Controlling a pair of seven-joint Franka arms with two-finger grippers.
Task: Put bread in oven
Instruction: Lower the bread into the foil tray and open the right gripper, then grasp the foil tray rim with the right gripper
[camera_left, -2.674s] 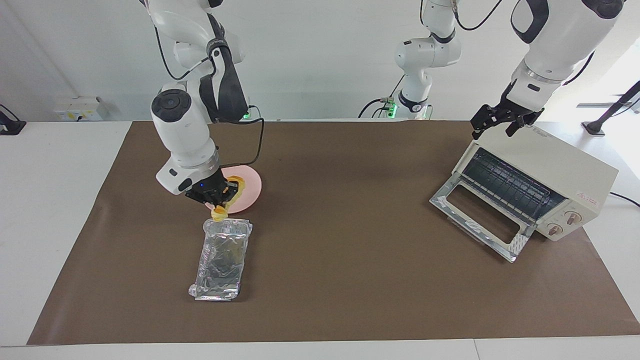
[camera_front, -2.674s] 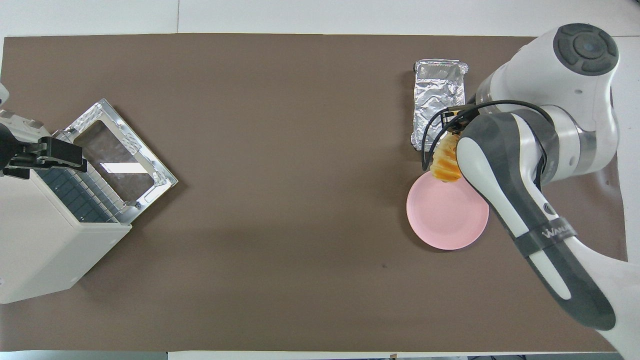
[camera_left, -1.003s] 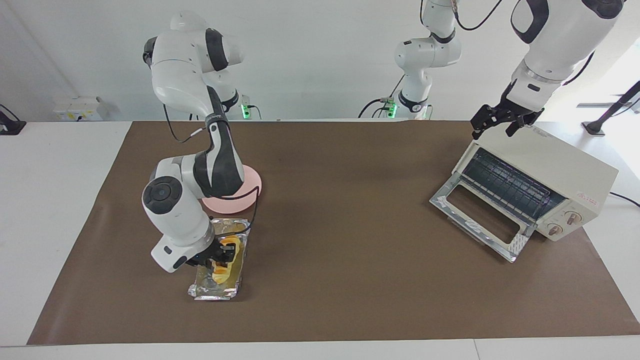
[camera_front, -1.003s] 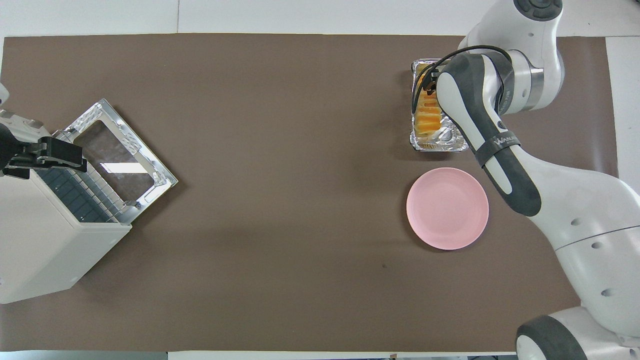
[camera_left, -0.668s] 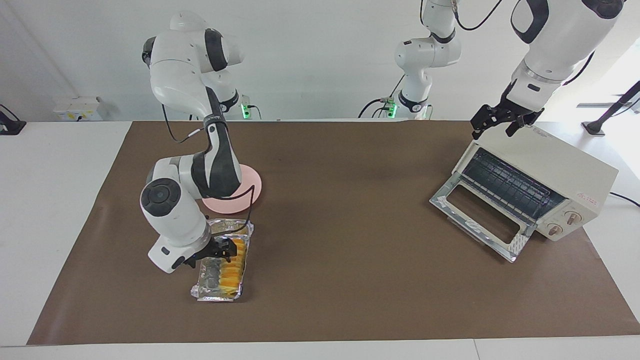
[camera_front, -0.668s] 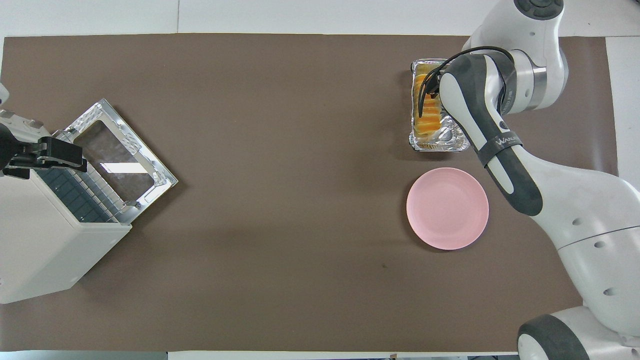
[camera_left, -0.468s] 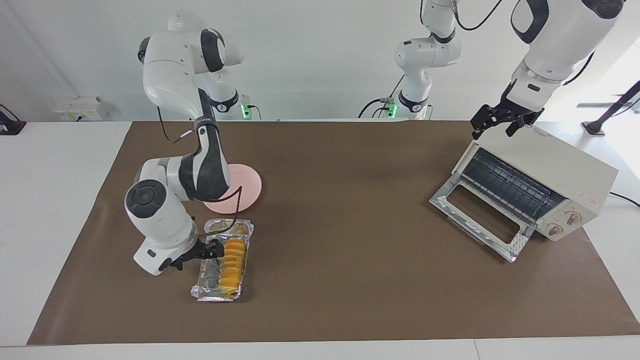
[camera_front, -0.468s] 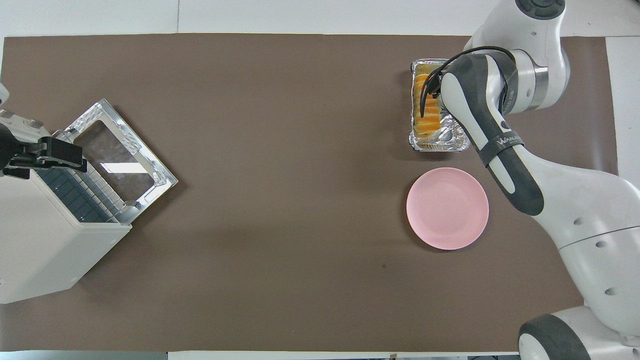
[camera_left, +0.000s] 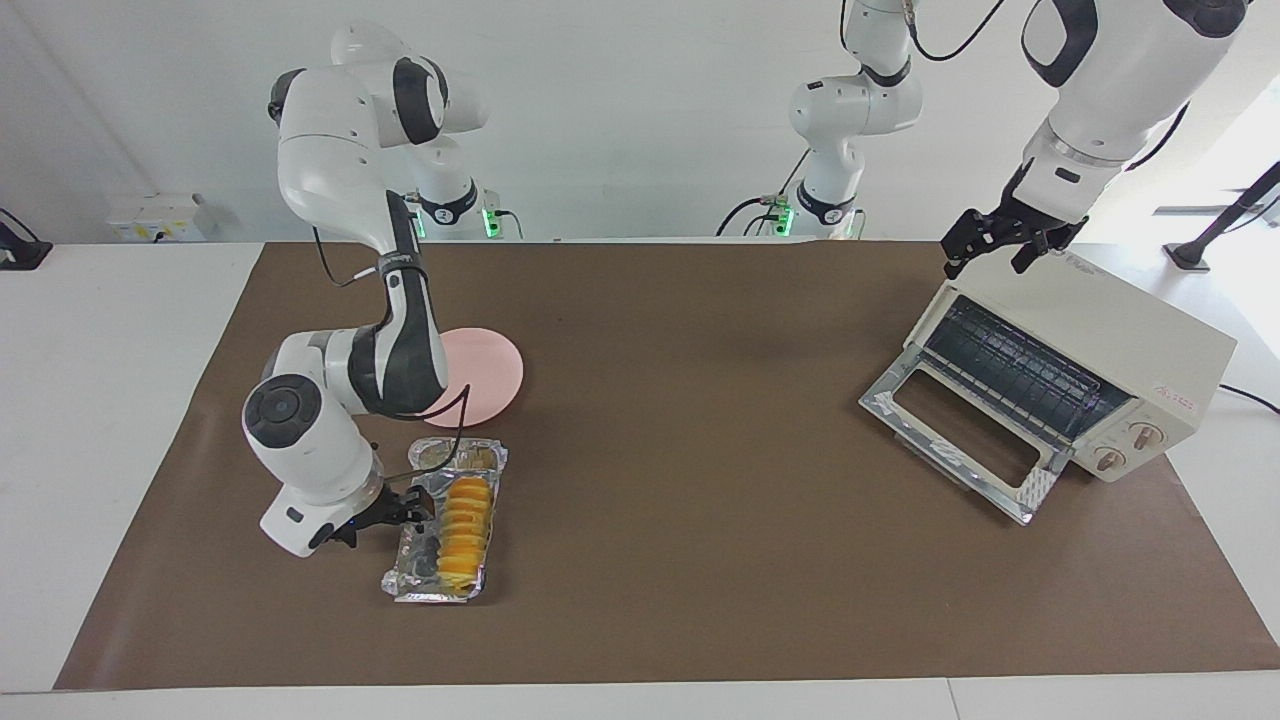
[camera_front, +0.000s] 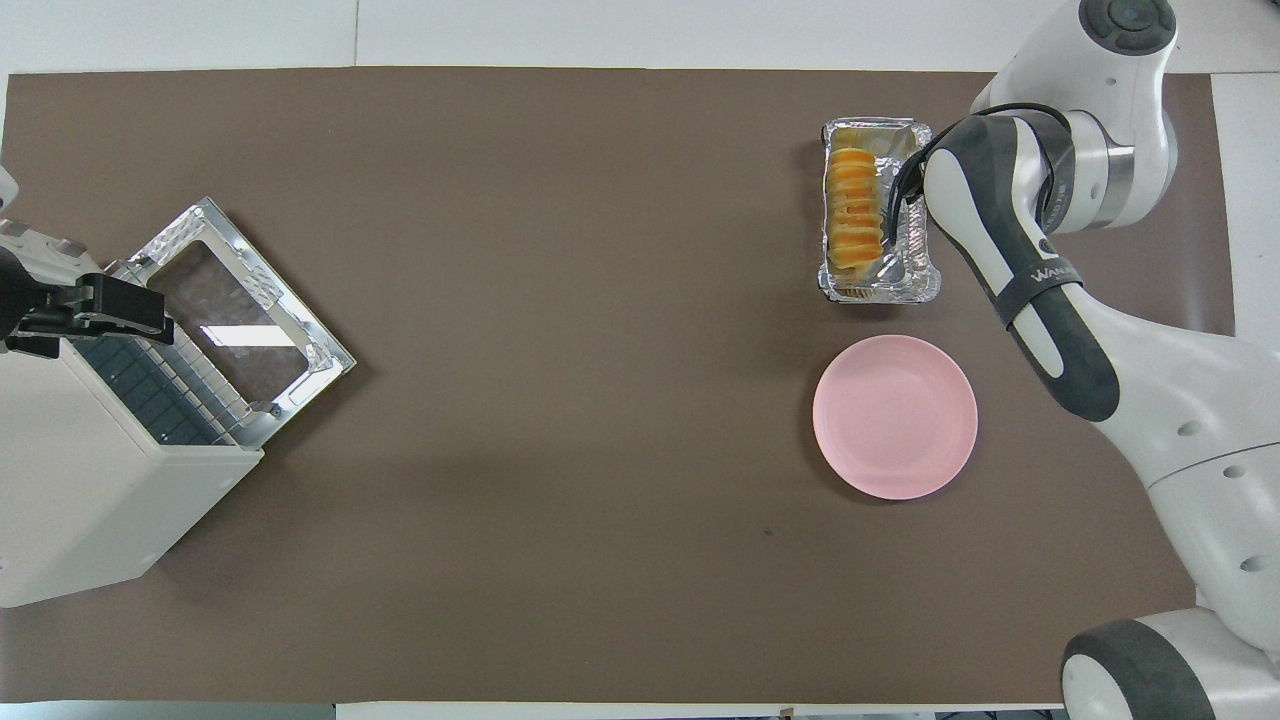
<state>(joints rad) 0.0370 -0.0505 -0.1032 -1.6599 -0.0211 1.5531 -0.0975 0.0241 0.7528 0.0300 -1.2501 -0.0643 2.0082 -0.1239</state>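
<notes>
The right gripper (camera_left: 400, 520) hovers beside the foil tray (camera_left: 420, 580), fingers spread and empty. The bread (camera_left: 462, 532) lies in that tray, near the pink plate (camera_left: 495, 375). Bare brown mat (camera_left: 690, 420) separates them from the open oven (camera_left: 1090, 365), where the left gripper (camera_left: 990, 245) waits, fingers apart.

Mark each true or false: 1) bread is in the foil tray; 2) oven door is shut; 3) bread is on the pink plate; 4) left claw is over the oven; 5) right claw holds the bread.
1) True: the bread lies in the tray.
2) False: the oven has its door dropped open.
3) False: the plate carries no bread.
4) True: the left claw waits over the oven's top.
5) False: the right claw is open beside the tray, off the bread.
</notes>
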